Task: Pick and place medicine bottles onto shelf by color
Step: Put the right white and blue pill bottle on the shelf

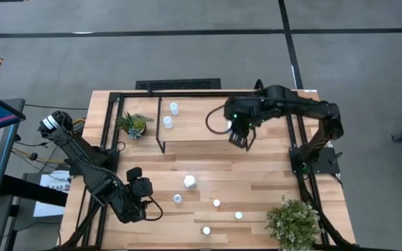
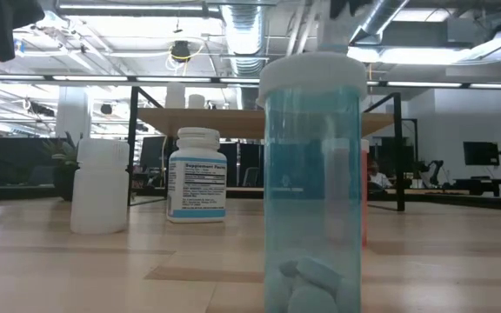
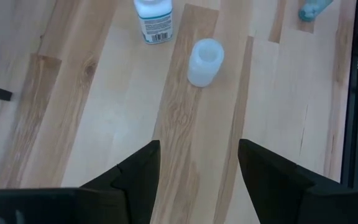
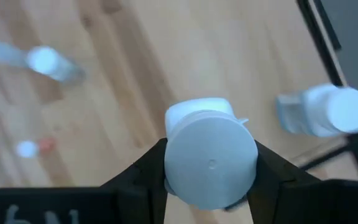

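The right claw [image 4: 210, 163] was clamped on a white bottle [image 4: 209, 158], up over the shelf [image 1: 208, 129] near its right end. At about nine o'clock from it, two bottles [image 1: 171, 115] stood on the shelf. The left claw [image 3: 197, 168] hung with fingers apart over the tabletop [image 1: 257, 174] at lower left, loose bottles [image 1: 190, 182] at three o'clock.
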`<state>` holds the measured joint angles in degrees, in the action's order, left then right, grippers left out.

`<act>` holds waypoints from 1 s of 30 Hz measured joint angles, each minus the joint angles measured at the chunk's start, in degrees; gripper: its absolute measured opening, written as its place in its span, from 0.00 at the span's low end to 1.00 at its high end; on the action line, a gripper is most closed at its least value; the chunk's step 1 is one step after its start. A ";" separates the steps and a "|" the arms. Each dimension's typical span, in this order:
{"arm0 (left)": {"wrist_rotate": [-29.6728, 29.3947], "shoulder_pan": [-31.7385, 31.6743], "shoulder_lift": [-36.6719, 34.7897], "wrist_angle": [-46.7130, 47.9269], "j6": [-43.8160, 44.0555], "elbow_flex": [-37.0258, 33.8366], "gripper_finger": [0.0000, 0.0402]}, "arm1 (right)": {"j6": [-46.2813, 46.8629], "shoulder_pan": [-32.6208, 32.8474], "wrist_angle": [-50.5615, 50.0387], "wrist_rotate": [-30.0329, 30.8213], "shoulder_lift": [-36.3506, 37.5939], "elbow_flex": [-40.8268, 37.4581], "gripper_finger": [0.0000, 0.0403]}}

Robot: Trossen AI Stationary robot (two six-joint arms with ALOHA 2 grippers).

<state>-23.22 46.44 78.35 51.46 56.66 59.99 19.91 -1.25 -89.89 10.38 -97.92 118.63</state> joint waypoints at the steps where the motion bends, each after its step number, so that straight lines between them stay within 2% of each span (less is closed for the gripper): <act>1: 0.00 0.00 0.01 0.06 0.02 0.00 0.50 | -0.75 -1.19 -0.10 0.12 0.52 -1.35 0.41; 7: -0.02 -0.21 0.01 0.02 0.05 0.00 0.50 | -5.67 -6.57 -0.05 -0.15 1.73 -10.25 0.41; 13: -0.05 -1.18 0.01 0.04 0.04 0.00 0.50 | -9.15 -9.39 3.66 -0.87 1.11 -15.03 0.42; 22: 0.00 -1.84 0.01 0.07 0.00 0.00 0.50 | -10.38 -13.59 9.07 -1.00 0.63 -15.30 0.43; 30: 0.02 -1.84 0.01 0.07 0.02 0.00 0.50 | -12.46 -14.32 13.20 -3.00 -2.16 -15.43 0.44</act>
<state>-23.20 44.60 78.37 51.53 56.69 59.99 7.44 -15.57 -76.69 7.38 -100.08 103.20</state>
